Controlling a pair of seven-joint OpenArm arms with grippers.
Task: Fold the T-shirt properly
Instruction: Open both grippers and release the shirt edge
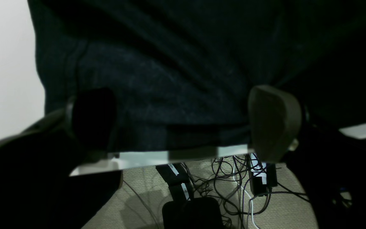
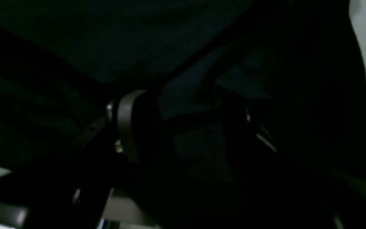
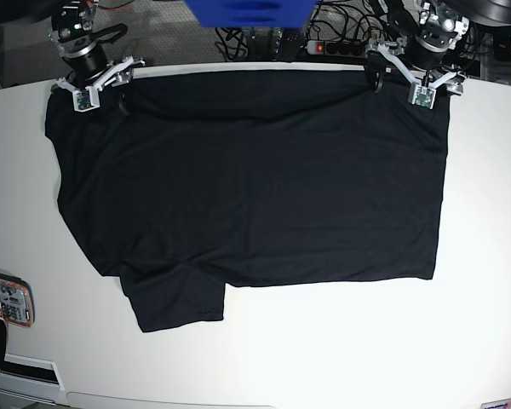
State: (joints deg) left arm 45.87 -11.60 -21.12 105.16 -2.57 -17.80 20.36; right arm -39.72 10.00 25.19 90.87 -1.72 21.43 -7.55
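While the right wrist view is near black, I can't tell the right gripper's (image 3: 111,85) grip; left gripper (image 1: 183,124) spread wide over T-shirt (image 3: 255,187) hem.

One black T-shirt (image 3: 255,179) lies spread over one white counter (image 3: 485,256). One short sleeve (image 3: 175,302) is visible, sticking out at the near left corner of the shirt.

Two robot arms stand at the far edge of the counter, each with one end effector: the left end effector (image 3: 402,75) at the far right corner of the shirt, the right end effector (image 3: 111,89) at the far left corner.

One blue box (image 3: 249,12) sits beyond the far edge. One power strip (image 3: 332,48) with one red switch light lies behind it, among several dark cables too tangled to count.

One small orange and white packet (image 3: 7,300) rests at the counter's left edge.
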